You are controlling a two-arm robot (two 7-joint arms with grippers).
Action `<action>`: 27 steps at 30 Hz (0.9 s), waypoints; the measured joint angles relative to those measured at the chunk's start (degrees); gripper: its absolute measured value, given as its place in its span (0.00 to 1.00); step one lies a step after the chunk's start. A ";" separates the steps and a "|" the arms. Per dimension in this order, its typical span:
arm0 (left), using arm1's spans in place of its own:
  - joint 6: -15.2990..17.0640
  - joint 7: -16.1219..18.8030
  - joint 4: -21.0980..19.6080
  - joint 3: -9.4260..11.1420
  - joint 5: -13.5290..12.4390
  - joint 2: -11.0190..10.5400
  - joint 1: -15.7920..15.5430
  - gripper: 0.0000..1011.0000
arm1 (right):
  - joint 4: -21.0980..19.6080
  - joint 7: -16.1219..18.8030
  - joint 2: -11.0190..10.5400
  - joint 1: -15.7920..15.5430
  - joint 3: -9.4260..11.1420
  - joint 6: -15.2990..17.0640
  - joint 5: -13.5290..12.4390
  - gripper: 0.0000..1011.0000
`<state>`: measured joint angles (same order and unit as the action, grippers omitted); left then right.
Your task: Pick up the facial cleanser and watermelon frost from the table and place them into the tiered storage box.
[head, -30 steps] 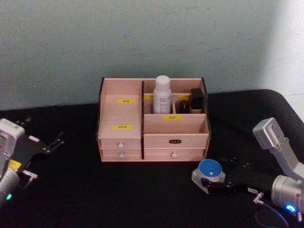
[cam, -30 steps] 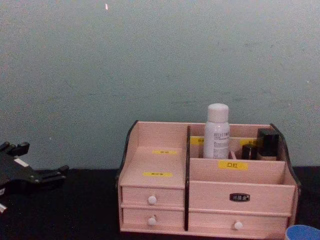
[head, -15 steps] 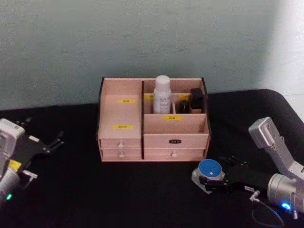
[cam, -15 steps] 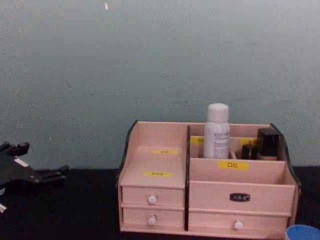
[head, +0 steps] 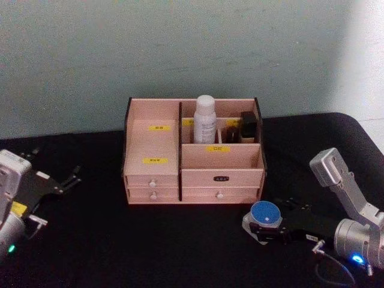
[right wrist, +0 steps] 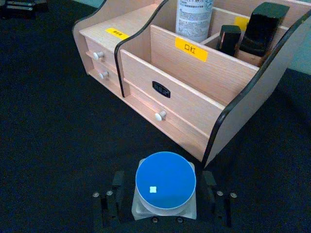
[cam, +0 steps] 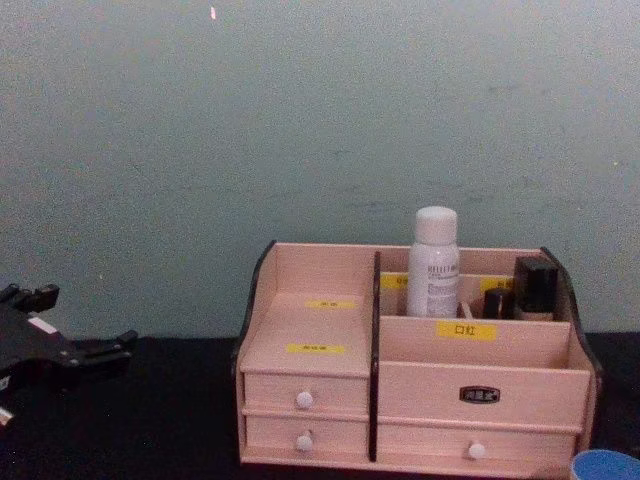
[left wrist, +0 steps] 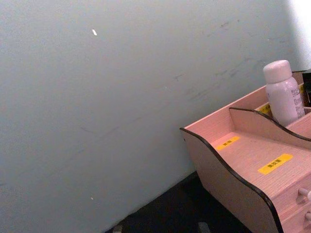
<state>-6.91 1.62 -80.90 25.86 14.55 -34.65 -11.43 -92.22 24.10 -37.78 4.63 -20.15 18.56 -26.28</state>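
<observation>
Right gripper open, straddling jar at 5 o'clock of box; left gripper idle, spread, 8 o'clock.

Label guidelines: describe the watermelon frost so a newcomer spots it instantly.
Find the pink tiered storage box on the black table. Before its right front corner sits the watermelon frost, flanked by the right tool. Squat, clear and blue-lidded, unlike the tall white facial cleanser in the box.
</observation>
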 joint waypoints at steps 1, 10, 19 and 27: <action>0.00 0.00 0.00 0.00 0.00 0.00 0.00 0.99 | 0.08 0.01 0.05 0.06 -0.02 0.03 0.01 0.99; 0.00 0.00 0.00 0.00 0.00 0.00 0.00 0.99 | 0.73 0.10 0.50 0.57 -0.29 0.40 0.18 0.99; 0.00 0.00 0.00 0.00 0.00 0.00 0.00 0.99 | 1.24 0.08 0.85 0.86 -0.27 0.60 0.24 0.99; 0.00 0.00 0.00 0.00 0.00 0.00 0.00 0.99 | 1.22 0.07 0.83 0.87 -0.23 0.62 0.24 0.99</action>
<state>-6.91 1.62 -80.90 25.86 14.55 -34.65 -11.43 -91.00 24.17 -36.95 5.50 -20.38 19.19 -26.04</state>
